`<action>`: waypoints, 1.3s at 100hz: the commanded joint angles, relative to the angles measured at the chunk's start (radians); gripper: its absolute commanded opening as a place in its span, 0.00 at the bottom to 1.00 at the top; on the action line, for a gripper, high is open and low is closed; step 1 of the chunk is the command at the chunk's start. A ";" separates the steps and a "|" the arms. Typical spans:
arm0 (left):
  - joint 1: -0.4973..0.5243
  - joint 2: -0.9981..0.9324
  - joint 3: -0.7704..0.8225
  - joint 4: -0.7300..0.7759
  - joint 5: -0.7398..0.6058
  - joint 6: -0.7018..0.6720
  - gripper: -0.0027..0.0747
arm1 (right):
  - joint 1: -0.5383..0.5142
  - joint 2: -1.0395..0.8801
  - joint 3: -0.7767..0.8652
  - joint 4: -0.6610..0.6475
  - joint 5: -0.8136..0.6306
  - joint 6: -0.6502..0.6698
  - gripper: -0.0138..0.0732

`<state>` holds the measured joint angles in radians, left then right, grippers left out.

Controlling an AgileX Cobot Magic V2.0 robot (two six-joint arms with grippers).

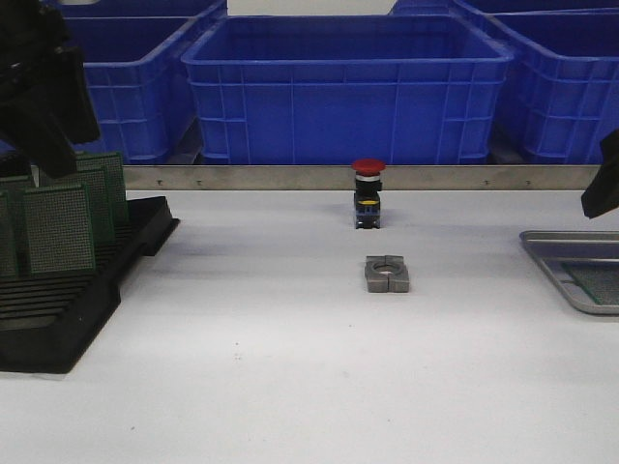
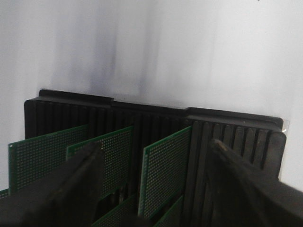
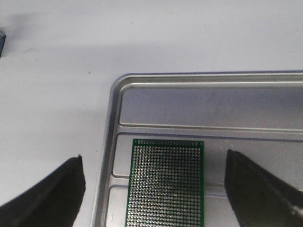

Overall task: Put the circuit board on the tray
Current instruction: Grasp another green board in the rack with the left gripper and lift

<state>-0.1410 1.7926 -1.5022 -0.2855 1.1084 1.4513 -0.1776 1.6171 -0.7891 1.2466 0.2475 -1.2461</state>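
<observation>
A green perforated circuit board (image 3: 165, 182) lies flat on the ribbed floor of the silver-grey tray (image 3: 199, 80), which sits at the table's right edge in the front view (image 1: 556, 259); the board (image 1: 595, 282) shows there too. My right gripper (image 3: 154, 165) hovers open above that board, holding nothing. Several more green boards (image 1: 60, 227) stand upright in the black slotted rack (image 1: 97, 290) at the left. My left gripper (image 2: 156, 149) hangs open over the rack, its fingers (image 2: 87, 163) on either side of one standing board (image 2: 165, 170) without touching it.
A red-capped push button (image 1: 368, 193) and a grey metal clamp block (image 1: 387, 274) stand mid-table. Blue plastic crates (image 1: 343, 87) line the back behind a metal rail (image 1: 290, 177).
</observation>
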 commanded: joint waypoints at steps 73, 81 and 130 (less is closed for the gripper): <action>0.003 0.085 -0.028 0.022 0.058 -0.012 0.07 | -0.006 -0.042 -0.027 0.015 0.038 -0.007 0.87; 0.003 0.083 -0.028 0.022 0.079 -0.012 0.01 | -0.006 -0.042 -0.027 0.015 0.038 -0.007 0.87; 0.001 0.014 -0.154 -0.186 0.171 -0.039 0.01 | -0.006 -0.043 -0.071 0.034 0.267 -0.012 0.87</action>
<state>-0.1410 1.8871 -1.6210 -0.3431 1.2137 1.4272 -0.1776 1.6171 -0.8184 1.2448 0.4293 -1.2479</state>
